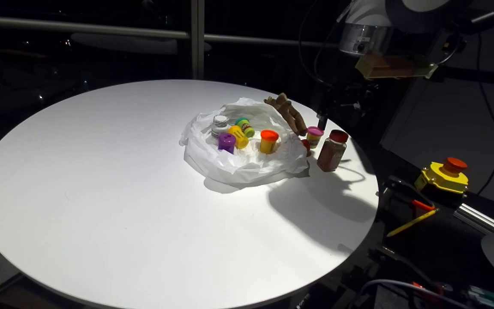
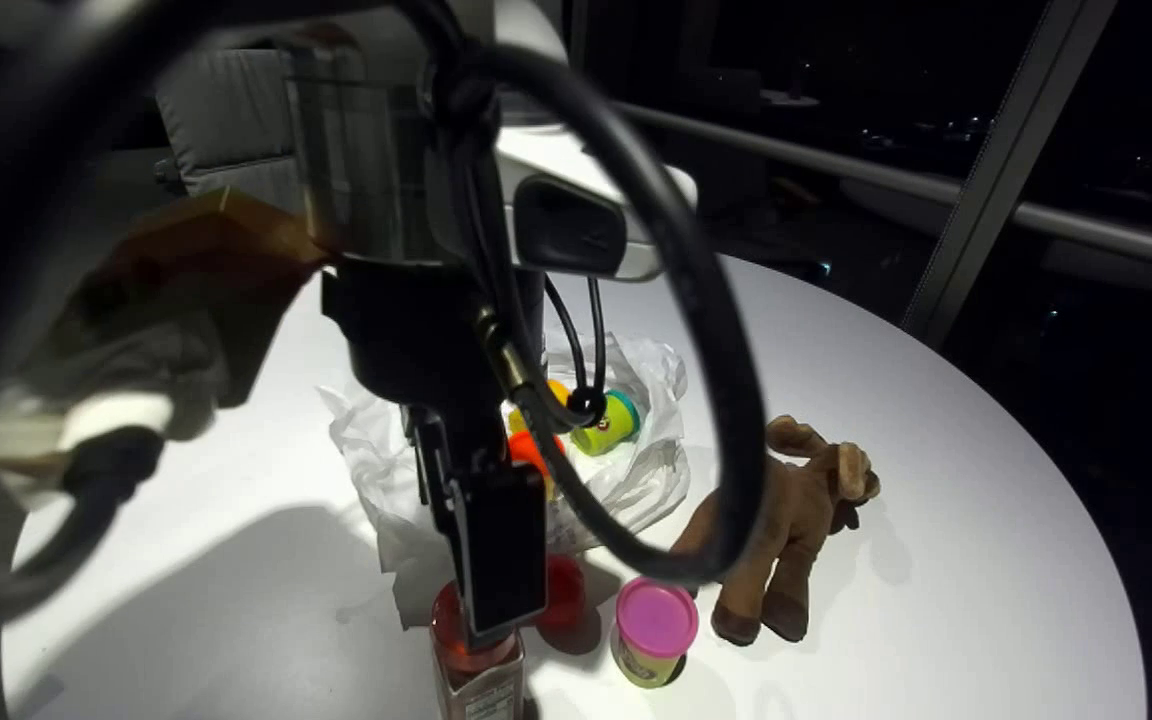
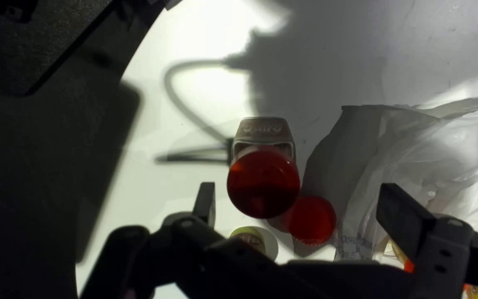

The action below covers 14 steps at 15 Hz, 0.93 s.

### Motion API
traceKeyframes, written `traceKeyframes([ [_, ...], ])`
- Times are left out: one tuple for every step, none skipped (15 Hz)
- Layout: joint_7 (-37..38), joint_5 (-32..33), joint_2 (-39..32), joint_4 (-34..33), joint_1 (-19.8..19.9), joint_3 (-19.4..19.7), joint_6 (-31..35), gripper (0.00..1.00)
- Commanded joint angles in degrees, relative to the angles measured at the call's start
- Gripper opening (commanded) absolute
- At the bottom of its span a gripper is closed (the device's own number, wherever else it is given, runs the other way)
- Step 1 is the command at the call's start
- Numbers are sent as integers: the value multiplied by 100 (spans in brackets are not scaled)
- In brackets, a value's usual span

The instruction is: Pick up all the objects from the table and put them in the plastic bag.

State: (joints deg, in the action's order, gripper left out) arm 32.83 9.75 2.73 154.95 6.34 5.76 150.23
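Note:
On the round white table (image 1: pixel 101 193) the translucent plastic bag (image 1: pixel 247 174) lies spread, its mouth up. Inside it are a purple cup (image 1: pixel 227 143), a yellow piece (image 1: pixel 240 137), a white-capped bottle (image 1: pixel 220 128), a teal-lidded cup (image 1: pixel 245 127) and an orange-lidded cup (image 1: pixel 268 142). Outside the bag stand the red-capped brown bottle (image 1: pixel 331 154) and a pink-lidded cup (image 2: pixel 654 630). A red round-topped object (image 3: pixel 313 220) sits beside that bottle. The brown furry toy (image 2: pixel 786 520) lies by the bag. My gripper (image 3: pixel 299 201) is open above, the bottle's cap and red object showing between its fingers, neither held.
A yellow-and-red device (image 1: pixel 444 176) and a yellow pencil (image 1: pixel 413 223) lie on the dark surface beside the table. Loose cables (image 2: pixel 726 400) hang round the arm. The bottle stands close to the table's edge, and the bag's edge lies under one finger's side.

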Motion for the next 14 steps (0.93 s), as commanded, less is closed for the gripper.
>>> traceKeyframes([
  [123, 63, -226, -61, 66, -8, 172, 100],
  [175, 112, -275, -72, 66, 11, 186, 100],
  [166, 95, -321, -81, 54, 30, 197, 100],
  [173, 91, -386, -103, 46, 51, 217, 100],
  [198, 87, -459, -135, 40, 75, 220, 100],
  [274, 125, -517, -162, 34, 102, 226, 84],
  [429, 186, -610, -161, -11, 96, 297, 73],
  [501, 211, -672, -185, -29, 115, 321, 66],
  [585, 259, -747, -212, -49, 138, 372, 58],
  [650, 283, -834, -248, -69, 163, 389, 49],
  [690, 282, -913, -283, -92, 182, 396, 42],
  [746, 289, -960, -300, -120, 205, 397, 34],
  [786, 286, -978, -312, -150, 225, 392, 27],
  [858, 321, -951, -331, -163, 245, 378, 25],
])
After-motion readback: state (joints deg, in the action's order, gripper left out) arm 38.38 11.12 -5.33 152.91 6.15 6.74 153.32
